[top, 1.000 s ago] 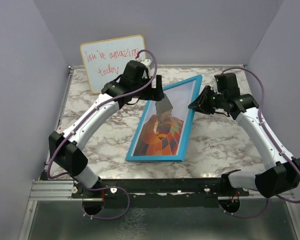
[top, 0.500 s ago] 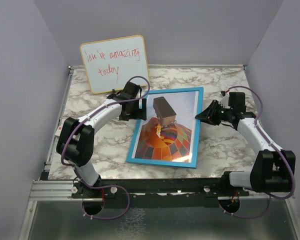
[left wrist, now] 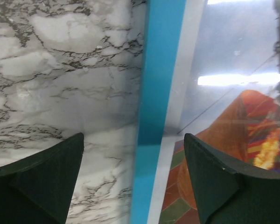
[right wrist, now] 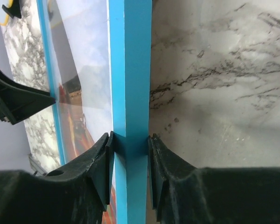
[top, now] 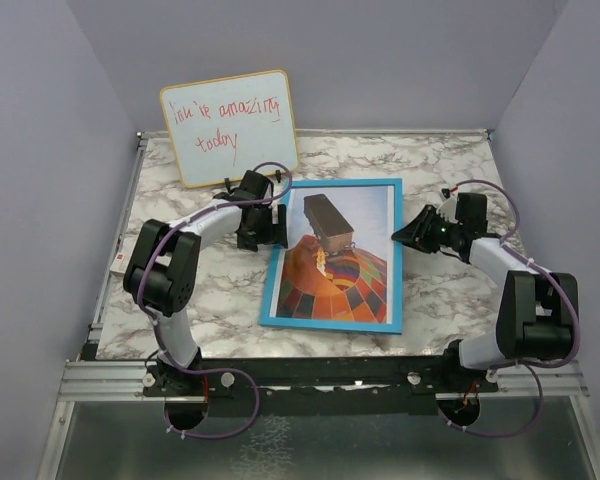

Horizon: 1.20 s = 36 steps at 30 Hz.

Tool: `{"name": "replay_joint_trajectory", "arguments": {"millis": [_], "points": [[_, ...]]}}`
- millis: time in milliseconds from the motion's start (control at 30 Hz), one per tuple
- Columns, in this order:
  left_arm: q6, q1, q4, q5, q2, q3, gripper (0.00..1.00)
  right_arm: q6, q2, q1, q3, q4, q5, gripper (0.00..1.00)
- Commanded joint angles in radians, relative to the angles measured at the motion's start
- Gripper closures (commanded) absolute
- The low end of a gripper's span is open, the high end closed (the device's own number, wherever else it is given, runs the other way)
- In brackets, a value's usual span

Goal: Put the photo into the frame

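Observation:
The frame (top: 278, 276) lies slightly tilted on the marble table, blue face up, with the photo (top: 335, 275) of the hot-air balloon showing behind its clear pane. My left gripper (top: 276, 222) is open, its fingers on either side of the frame's left edge (left wrist: 156, 116), one over the table and one over the pane. My right gripper (top: 405, 238) is shut on the frame's right edge (right wrist: 129, 79); both pads (right wrist: 104, 163) press the blue rail. The photo also shows in the left wrist view (left wrist: 233, 140) and the right wrist view (right wrist: 77, 121).
A whiteboard (top: 230, 125) with red handwriting leans against the back wall at the far left. The purple walls close in the table on the left, back and right. A metal rail (top: 310, 372) runs along the near edge.
The frame came down from a steeper tilt and shifted slightly. Both arms dropped low toward the table. The left gripper now straddles the left edge.

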Motion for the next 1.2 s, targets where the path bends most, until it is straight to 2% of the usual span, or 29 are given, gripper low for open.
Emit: {"name": "replay_joint_trajectory", "arguments": {"millis": [0, 233, 433, 567, 833, 933, 1033, 1067, 1167], "points": [[0.014, 0.028, 0.055, 0.134, 0.059, -0.016, 0.13, -0.039, 0.054, -0.021, -0.003, 0.124, 0.034, 0.62], [0.028, 0.06, 0.071, 0.235, 0.097, -0.011, 0.2, -0.02, 0.125, -0.027, -0.007, 0.13, 0.107, 0.45], [0.034, 0.077, 0.071, 0.25, 0.091, -0.008, 0.23, 0.014, 0.141, -0.027, 0.018, 0.084, 0.183, 0.43], [0.024, 0.084, 0.047, 0.176, 0.051, 0.006, 0.22, 0.052, 0.093, -0.026, 0.059, -0.044, 0.313, 0.43], [0.026, 0.086, -0.011, -0.025, -0.128, 0.019, 0.14, 0.118, -0.14, -0.026, 0.096, -0.297, 0.529, 0.43], [0.032, 0.086, -0.088, -0.05, -0.187, 0.076, 0.03, 0.107, -0.269, -0.026, 0.109, -0.39, 0.546, 0.43], [0.034, 0.086, -0.108, -0.061, -0.273, 0.094, 0.01, 0.099, -0.414, -0.026, 0.12, -0.439, 0.55, 0.42], [0.038, 0.086, -0.107, -0.07, -0.306, 0.094, 0.01, 0.095, -0.455, -0.026, 0.129, -0.455, 0.553, 0.4], [0.038, 0.086, -0.11, -0.16, -0.414, 0.082, 0.01, 0.074, -0.57, -0.026, 0.162, -0.509, 0.594, 0.26]]}}
